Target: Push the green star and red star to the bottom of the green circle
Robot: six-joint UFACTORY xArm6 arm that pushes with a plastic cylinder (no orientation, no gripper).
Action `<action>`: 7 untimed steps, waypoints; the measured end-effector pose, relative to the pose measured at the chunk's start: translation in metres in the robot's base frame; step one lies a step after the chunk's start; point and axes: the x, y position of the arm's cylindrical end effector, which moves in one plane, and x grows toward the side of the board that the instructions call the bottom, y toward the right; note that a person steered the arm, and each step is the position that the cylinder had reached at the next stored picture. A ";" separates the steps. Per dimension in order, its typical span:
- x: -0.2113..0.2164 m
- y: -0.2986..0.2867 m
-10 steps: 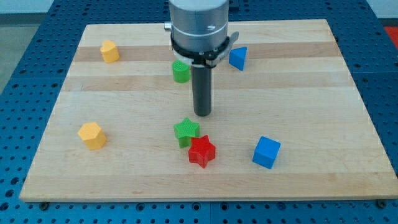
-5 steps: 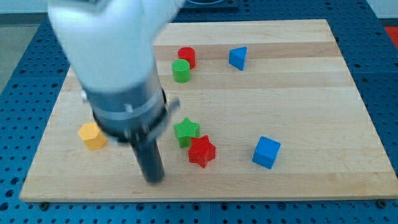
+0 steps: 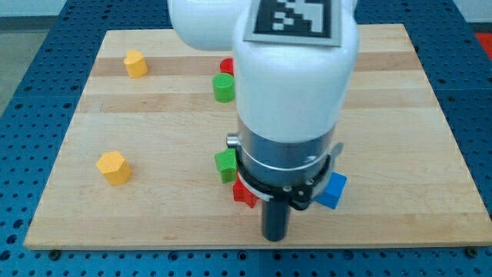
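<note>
Task judged barely begun: my tip (image 3: 275, 237) rests near the wooden board's (image 3: 400, 154) bottom edge, bearing no pincer and holding nothing, just below the half-hidden green star (image 3: 225, 165) and red star (image 3: 243, 193), both well below the green cylinder (image 3: 224, 88)

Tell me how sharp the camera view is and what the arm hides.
Camera view: sharp, evenly lit, no glare; the wooden board shows clear grain. The arm covers part of the green star, red star and blue cube. My tip sits below the red star, towards the view's bottom. The green circle shows clearly.
</note>
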 end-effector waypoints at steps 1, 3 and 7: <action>-0.023 -0.019; -0.094 -0.048; -0.103 -0.090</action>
